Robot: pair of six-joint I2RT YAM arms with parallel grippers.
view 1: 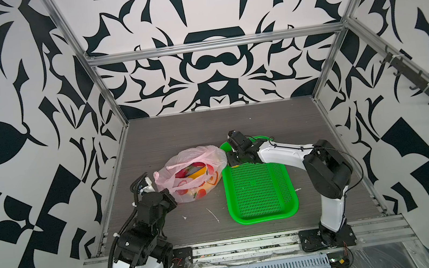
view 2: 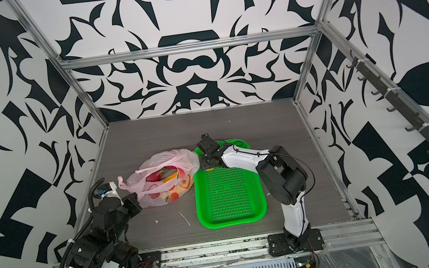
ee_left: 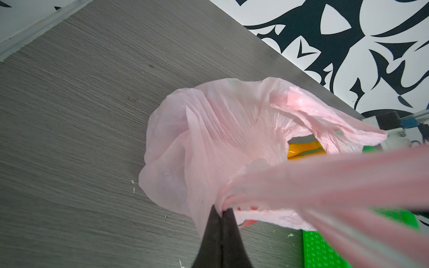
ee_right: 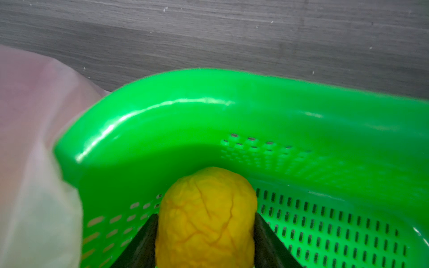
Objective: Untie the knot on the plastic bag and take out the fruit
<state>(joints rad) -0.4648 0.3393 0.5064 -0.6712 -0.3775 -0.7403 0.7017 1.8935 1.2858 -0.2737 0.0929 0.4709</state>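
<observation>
Between jaws of the right gripper [ee_right: 205, 218], half open, sat the small yellow fruit [ee_right: 206, 192], clamped on both sides, low in the green basket [ee_right: 185, 111] corner by the plastic bag [view 1: 196, 154]; touching mesh or not, can't tell. Judged step: release; best by lowering till fruit rests, opening wide, backing straight out so it won't roll. Left gripper [ee_left: 221, 210] was fully closed, pinching bag film at the mouth; holding that pinch would leave the mouth gaping for the next reach. No knot seen. More fruit [view 1: 194, 171] lay inside the bag, on the table [view 1: 179, 133] against the basket rim
</observation>
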